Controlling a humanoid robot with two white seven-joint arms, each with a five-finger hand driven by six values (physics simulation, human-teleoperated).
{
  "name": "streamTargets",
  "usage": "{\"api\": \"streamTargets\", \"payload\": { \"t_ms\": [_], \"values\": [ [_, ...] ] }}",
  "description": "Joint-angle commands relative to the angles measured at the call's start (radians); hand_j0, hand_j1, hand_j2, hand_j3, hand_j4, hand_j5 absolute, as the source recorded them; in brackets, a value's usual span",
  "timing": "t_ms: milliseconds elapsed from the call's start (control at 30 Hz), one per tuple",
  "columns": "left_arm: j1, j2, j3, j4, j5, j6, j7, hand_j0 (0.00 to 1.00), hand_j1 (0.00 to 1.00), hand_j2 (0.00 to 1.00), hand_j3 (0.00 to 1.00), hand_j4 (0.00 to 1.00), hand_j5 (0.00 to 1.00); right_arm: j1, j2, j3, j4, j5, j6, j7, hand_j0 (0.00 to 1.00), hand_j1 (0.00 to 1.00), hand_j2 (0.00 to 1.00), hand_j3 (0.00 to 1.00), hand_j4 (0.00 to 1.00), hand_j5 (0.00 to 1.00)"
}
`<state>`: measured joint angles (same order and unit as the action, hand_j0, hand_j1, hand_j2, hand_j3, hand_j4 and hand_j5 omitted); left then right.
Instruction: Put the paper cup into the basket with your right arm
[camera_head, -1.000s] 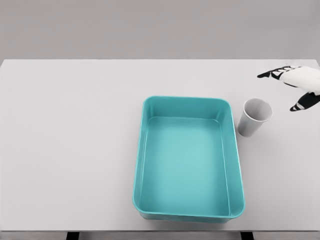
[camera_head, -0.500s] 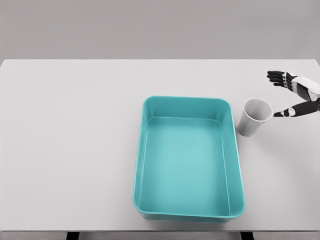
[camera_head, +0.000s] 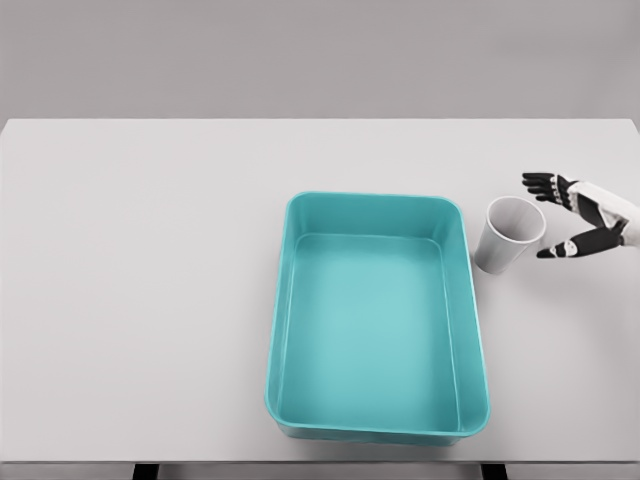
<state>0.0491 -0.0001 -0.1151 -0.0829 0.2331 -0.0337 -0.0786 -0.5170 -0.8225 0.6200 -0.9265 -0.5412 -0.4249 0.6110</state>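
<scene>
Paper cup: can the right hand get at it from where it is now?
Probably yes. The right hand is open beside the paper cup, with nothing between them; the basket sits on the cup's far side.

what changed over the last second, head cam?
The right robot hand came down from the table's far right and moved left toward the paper cup. Its fingers are spread, thumb and fingers now just right of the cup's rim, nothing grasped yet. The cup stands upright where it was beside the teal basket, which is also unmoved and holds nothing. The left arm is out of view.

No readable text or markings.
</scene>
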Motion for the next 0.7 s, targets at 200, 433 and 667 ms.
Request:
{"api": "streamTargets", "payload": {
  "t_ms": [200,433,667],
  "values": [
    [0.000,0.000,0.000,0.000,0.000,0.000,-0.001,1.00,1.00,1.00,1.00,1.00,1.00,0.000,0.002,0.041,-0.029,-0.005,-0.023,0.000,0.99,0.99,0.99,0.99,0.99,0.99],
    [0.000,0.000,0.000,0.000,0.000,0.000,-0.001,1.00,1.00,1.00,1.00,1.00,1.00,0.000,-0.007,0.043,-0.071,-0.005,-0.021,0.000,0.99,0.99,0.99,0.99,0.99,0.99],
    [0.000,0.000,0.000,0.000,0.000,0.000,-0.001,1.00,1.00,1.00,1.00,1.00,1.00,0.000,-0.012,0.063,-0.120,-0.006,-0.015,0.000,0.99,0.99,0.99,0.99,0.99,0.99]
  ]
}}
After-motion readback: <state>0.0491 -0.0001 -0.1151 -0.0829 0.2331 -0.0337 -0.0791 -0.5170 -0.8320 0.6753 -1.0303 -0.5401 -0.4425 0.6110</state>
